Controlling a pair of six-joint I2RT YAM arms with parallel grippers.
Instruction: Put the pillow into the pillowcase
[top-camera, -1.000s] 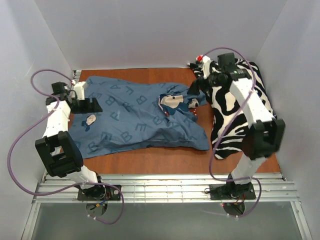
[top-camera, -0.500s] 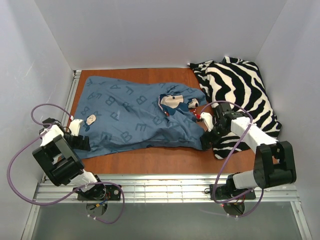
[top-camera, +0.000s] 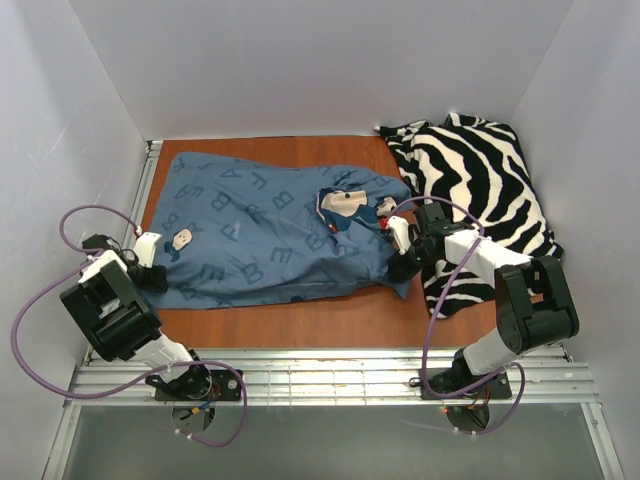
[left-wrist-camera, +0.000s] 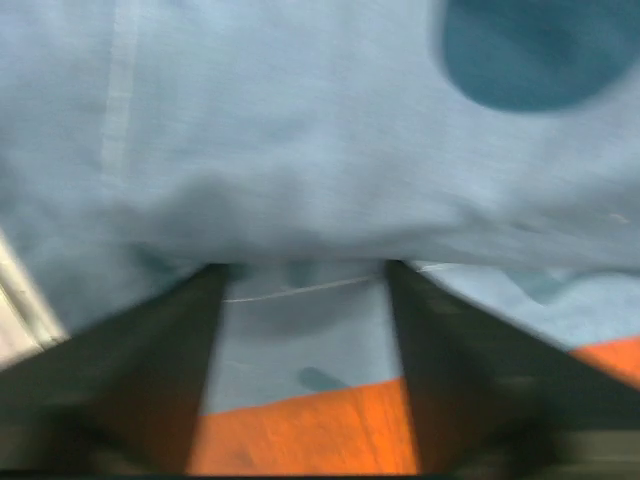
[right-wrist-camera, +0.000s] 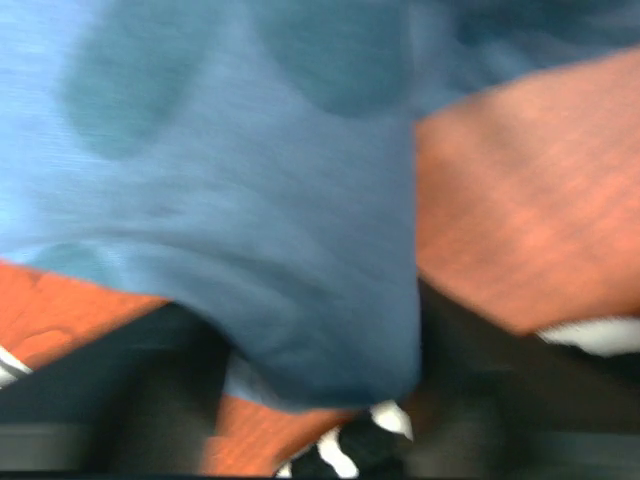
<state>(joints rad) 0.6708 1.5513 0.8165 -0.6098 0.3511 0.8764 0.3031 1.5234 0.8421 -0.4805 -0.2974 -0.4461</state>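
The blue pillowcase (top-camera: 270, 230) with letters and cartoon faces lies spread and puffed across the table. The pillow is at the right. My left gripper (top-camera: 158, 277) sits low at the case's near left corner. In the left wrist view its jaws (left-wrist-camera: 305, 275) stand apart, with blue fabric (left-wrist-camera: 300, 150) lying between and over the fingertips. My right gripper (top-camera: 400, 265) is at the case's near right corner. In the right wrist view a drooping fold of the pillowcase (right-wrist-camera: 250, 200) hangs between its spread fingers (right-wrist-camera: 130, 390). Both wrist views are blurred.
A black-and-white zebra-striped pillow (top-camera: 480, 180) lies at the back right, under the right arm, and shows at the bottom of the right wrist view (right-wrist-camera: 350, 455). Bare wooden table (top-camera: 330, 315) runs along the front. White walls enclose three sides.
Both arms came down from the far side to the pillowcase's near corners, the right one leaving the zebra pillow. Both sets of jaws have narrowed around the fabric.
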